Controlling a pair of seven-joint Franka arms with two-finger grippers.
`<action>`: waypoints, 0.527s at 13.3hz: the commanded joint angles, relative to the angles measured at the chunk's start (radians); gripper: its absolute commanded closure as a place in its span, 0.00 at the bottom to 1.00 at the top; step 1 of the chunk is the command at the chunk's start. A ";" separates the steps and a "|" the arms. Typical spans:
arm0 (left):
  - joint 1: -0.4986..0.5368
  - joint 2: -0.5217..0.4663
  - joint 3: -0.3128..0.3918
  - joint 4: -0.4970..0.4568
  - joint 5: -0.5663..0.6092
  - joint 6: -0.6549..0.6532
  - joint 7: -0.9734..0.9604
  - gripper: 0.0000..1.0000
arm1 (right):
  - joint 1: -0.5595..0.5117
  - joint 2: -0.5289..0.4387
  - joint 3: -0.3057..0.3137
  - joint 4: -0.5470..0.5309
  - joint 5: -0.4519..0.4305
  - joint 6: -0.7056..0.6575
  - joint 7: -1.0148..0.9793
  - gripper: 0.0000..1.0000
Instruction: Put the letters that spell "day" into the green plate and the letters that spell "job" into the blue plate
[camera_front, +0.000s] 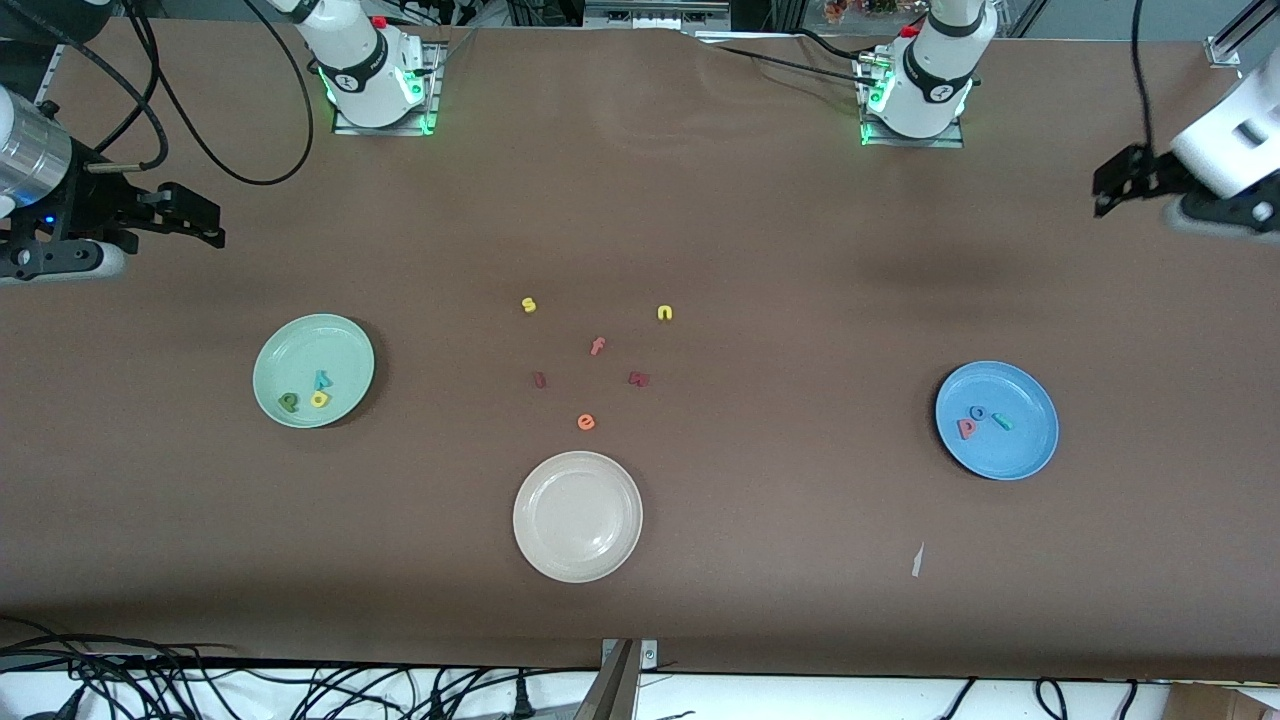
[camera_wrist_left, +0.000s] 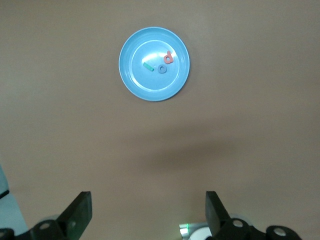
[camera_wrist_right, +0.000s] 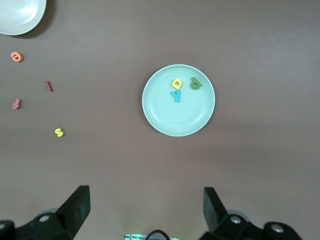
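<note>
The green plate is sitting toward the right arm's end of the bench, holding the letters that spell "day": a teal one, a yellow one and a dark green one, lying close together. The blue plate is sitting toward the left arm's end, holding the letters that spell "job": a teal piece, a blue ring and a salmon-pink one. The cream-white plate is lying near the bench edge closest to the front camera, mid-bench. Spare letters are lying scattered on the bare bench between it and the robots' bases. The left pincer is hovering, spread wide, at its own end. The right pincer is hovering, spread wide, at its end.
</note>
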 joint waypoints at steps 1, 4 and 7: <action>-0.009 0.028 0.002 0.087 -0.037 -0.087 -0.005 0.00 | -0.011 -0.030 0.003 -0.032 -0.009 0.009 -0.017 0.00; -0.005 0.039 0.049 0.088 -0.152 -0.078 -0.034 0.00 | -0.011 -0.021 0.003 -0.032 -0.008 0.008 -0.017 0.00; -0.008 0.043 0.081 0.088 -0.173 -0.049 -0.034 0.00 | -0.011 -0.019 0.003 -0.029 -0.008 0.008 -0.019 0.00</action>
